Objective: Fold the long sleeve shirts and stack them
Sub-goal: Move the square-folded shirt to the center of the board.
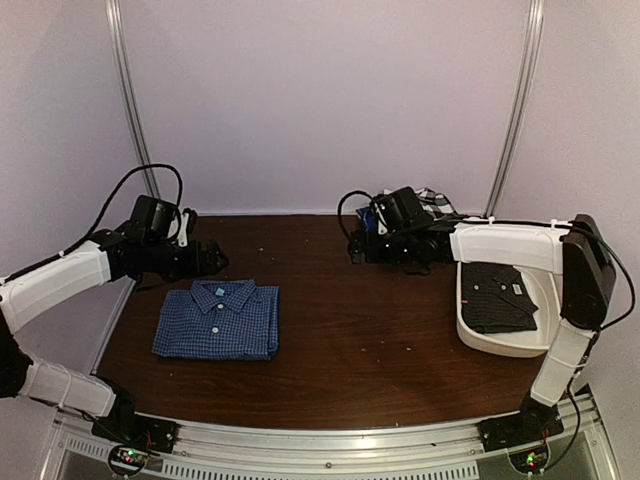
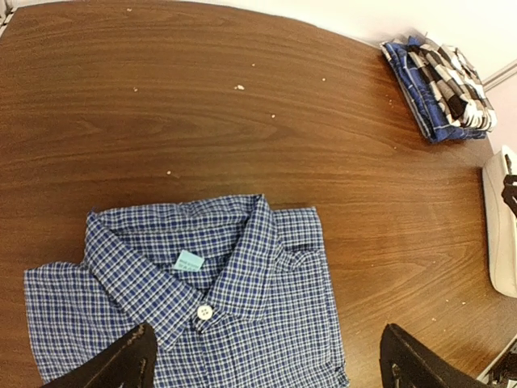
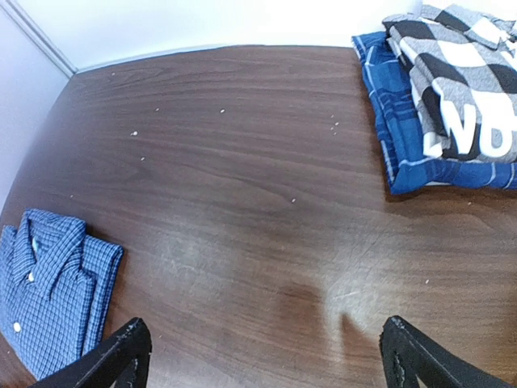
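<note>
Blue-and-white check shirt, folded, lower left of overhead view: soft, light, limp; probably best pinched at both side folds. Left gripper and right gripper gape wide, empty.

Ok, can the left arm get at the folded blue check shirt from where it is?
Probably yes: the left gripper hangs open near the blue check shirt, with nothing on it or between them.

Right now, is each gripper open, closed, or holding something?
Left gripper: open, empty; the folded blue-and-white fine-check collared shirt lies free.
Right gripper: open, empty.
</note>
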You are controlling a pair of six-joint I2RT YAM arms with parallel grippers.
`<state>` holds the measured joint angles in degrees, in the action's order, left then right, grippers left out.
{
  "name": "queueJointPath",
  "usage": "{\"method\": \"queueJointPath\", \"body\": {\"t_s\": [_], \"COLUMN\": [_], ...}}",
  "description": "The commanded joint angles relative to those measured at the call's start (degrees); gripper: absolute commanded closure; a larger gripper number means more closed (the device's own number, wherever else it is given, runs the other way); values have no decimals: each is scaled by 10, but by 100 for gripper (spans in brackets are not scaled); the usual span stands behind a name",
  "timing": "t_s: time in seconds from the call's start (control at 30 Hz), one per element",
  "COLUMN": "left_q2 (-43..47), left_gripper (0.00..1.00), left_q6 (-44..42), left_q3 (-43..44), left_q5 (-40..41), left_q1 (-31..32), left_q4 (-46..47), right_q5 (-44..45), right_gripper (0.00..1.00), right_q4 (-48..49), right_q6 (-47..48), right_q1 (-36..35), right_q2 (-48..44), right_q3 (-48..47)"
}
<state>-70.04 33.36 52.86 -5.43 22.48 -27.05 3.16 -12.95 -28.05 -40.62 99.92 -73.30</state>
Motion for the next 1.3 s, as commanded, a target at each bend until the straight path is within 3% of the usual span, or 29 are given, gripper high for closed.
{"method": "queueJointPath", "body": {"t_s": [0.0, 0.33, 0.77, 1.03, 1.27], "left_q2": [-21, -34, -35, -37, -51], "left_gripper": [2, 2, 2, 2, 2], "left_q6": [-29, -47, -60, -60, -58], "left_q3": [21, 36, 25, 21, 20], "left_q5": [-33, -59, -46, -37, -48], "left_q1": [4, 4, 4, 4, 4], "left_q4": [73, 111, 107, 103, 108], "right_q5": [80, 116, 156, 138, 123], "right_gripper": [0, 0, 2, 32, 40], "right_q4": [-67, -130, -166, -197, -207], "right_q6": [30, 61, 103, 91, 75], "right_q1": [18, 80, 106, 104, 111], "right_q2": [51, 164, 253, 316, 376], "right_q3": [-60, -209, -288, -369, -421]}}
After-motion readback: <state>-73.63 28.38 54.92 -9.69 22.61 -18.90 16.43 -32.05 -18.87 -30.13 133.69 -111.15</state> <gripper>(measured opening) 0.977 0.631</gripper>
